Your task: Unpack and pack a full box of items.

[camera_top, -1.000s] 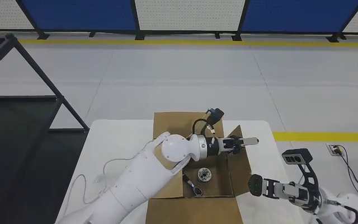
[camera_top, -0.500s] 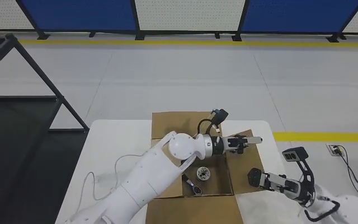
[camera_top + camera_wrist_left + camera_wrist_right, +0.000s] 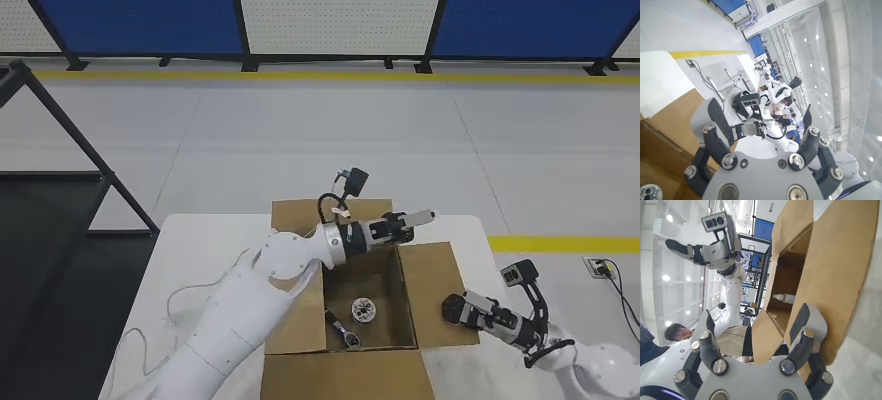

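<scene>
The box (image 3: 436,285) stands open; unpacking looks next. My left tool (image 3: 417,216) hangs released above it, and my right tool (image 3: 756,313) is released at its right flap. Next, reach inside.

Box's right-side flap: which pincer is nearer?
Right. The right pincer sits over the flap; the left pincer is farther off, above the far edge of the box.

The white table (image 3: 205,250) takes the lower middle of the top view. At 9 o'clock from it stands a black metal frame (image 3: 60,130). At 12 o'clock, well apart, a yellow floor line (image 3: 320,73) runs along blue panels (image 3: 140,25). At 3 o'clock lie a shorter yellow line (image 3: 560,243) and a floor socket (image 3: 597,267).
</scene>
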`<state>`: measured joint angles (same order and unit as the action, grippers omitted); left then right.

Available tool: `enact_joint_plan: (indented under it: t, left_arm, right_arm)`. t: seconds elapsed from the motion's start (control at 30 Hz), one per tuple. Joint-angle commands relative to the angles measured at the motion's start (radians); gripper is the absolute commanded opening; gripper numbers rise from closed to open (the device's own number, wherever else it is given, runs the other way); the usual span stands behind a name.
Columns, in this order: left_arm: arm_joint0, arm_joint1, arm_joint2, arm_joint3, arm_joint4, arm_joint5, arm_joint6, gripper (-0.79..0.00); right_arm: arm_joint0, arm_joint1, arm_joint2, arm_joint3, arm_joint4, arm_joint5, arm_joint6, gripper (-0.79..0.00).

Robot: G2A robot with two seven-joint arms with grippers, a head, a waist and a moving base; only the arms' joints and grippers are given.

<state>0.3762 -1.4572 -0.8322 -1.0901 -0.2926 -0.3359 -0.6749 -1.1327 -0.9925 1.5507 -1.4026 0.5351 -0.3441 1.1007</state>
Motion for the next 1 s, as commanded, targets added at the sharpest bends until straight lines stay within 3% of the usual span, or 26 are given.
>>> enact_joint_plan:
  t: [0.0,0.13,0.3,0.83,0.97]
  left_arm:
    - [0.08,0.037,-0.089,-0.12,0.052,0.02,-0.005,0.0]
    - [0.266,0.099,-0.264,-0.358,0.149,0.064,-0.025,0.0]
    - [0.486,0.144,-0.438,-0.593,0.206,0.119,-0.036,0.0]
    - [0.486,0.144,-0.438,-0.593,0.206,0.119,-0.036,0.0]
    - [0.536,0.148,-0.448,-0.6,0.188,0.117,-0.013,0.0]
  right_arm:
    - [0.019,-0.003,-0.011,0.035,0.014,-0.005,-0.008,0.0]
    - [0.05,-0.008,-0.036,0.085,0.035,-0.009,-0.02,0.0]
    - [0.062,-0.011,-0.045,0.098,0.037,-0.006,-0.052,0.0]
    - [0.058,-0.014,-0.058,0.073,0.028,0.007,-0.074,0.0]
    - [0.063,-0.018,-0.088,0.055,-0.009,0.026,-0.119,0.0]
